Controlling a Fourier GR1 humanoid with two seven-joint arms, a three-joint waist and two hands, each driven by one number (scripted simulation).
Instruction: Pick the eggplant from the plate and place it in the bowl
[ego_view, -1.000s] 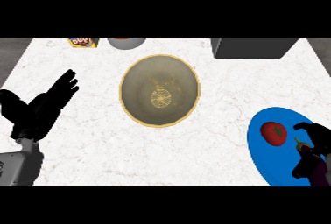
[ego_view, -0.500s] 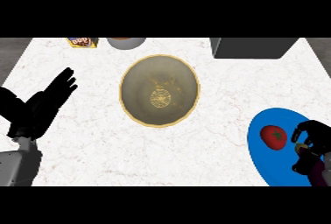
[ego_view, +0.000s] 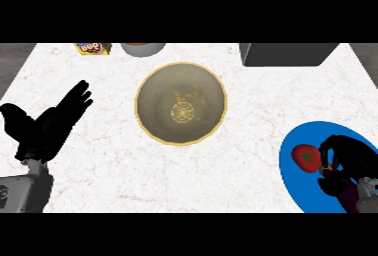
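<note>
A wide tan bowl (ego_view: 181, 102) with a gold rim stands at the counter's middle. At the right edge lies a blue plate (ego_view: 299, 187). On the plate my right hand (ego_view: 347, 155) arches over the dark purple eggplant (ego_view: 345, 192), with its fingers curled round it. The hand hides most of the eggplant. A red round fruit (ego_view: 304, 155) sits on the plate just left of the fingertips. My left hand (ego_view: 48, 125) rests open at the left, fingers up, holding nothing.
A dark grey box (ego_view: 288, 54) stands at the back right. A small grey cup (ego_view: 142, 48) and a yellow packet (ego_view: 93, 48) sit at the back edge. White marble counter (ego_view: 244, 165) lies between bowl and plate.
My right hand has reached further onto the plate and its fingers have curled down over the eggplant. The left hand has barely moved.
</note>
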